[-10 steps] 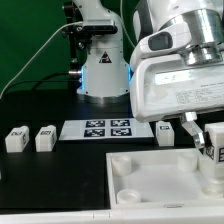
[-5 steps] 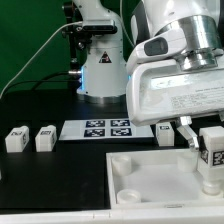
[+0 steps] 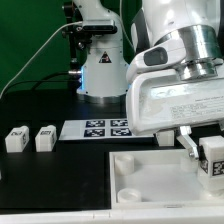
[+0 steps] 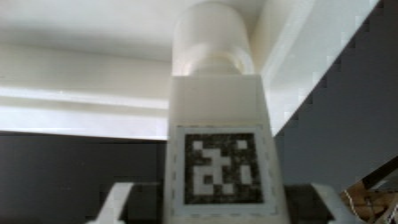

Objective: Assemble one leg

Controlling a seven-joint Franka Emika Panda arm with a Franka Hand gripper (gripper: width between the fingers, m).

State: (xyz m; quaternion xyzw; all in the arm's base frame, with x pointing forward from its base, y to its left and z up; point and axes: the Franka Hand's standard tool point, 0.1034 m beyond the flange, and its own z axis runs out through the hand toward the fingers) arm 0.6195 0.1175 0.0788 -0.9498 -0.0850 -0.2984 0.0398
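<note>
Exterior view
- Arm: the white wrist housing (image 3: pixel 175 100) fills the exterior view's right, above the black table (image 3: pixel 40 175).
- Gripper: the gripper (image 3: pixel 205 152) hangs low at the right edge, clamped on the leg. One finger (image 3: pixel 187 146) shows just left of the leg; the other is out of sight.
- The leg: the leg (image 3: pixel 213 155) stands upright between the jaws, tag facing the camera, over the right side of the white tray-like part (image 3: pixel 135 185). Whether its lower end touches that part cannot be told.
- Loose blocks: the first loose block (image 3: pixel 15 139) and the second loose block (image 3: pixel 45 138) sit side by side at the left of the table, well apart from the gripper. A third loose block (image 3: pixel 166 135) lies right of the marker board, partly hidden by the arm.
- Marker board: the marker board (image 3: pixel 107 128) lies flat, far of the tray-like part.

Wrist view
- The leg: it stands in mid-frame, tag (image 4: pixel 222 168) plainly readable, with a round peg (image 4: pixel 214 40) at its far end.
- Gripper: the finger pads (image 4: pixel 134 205) press against the leg's sides.
- Behind: white tray-like part and dark table.
</note>
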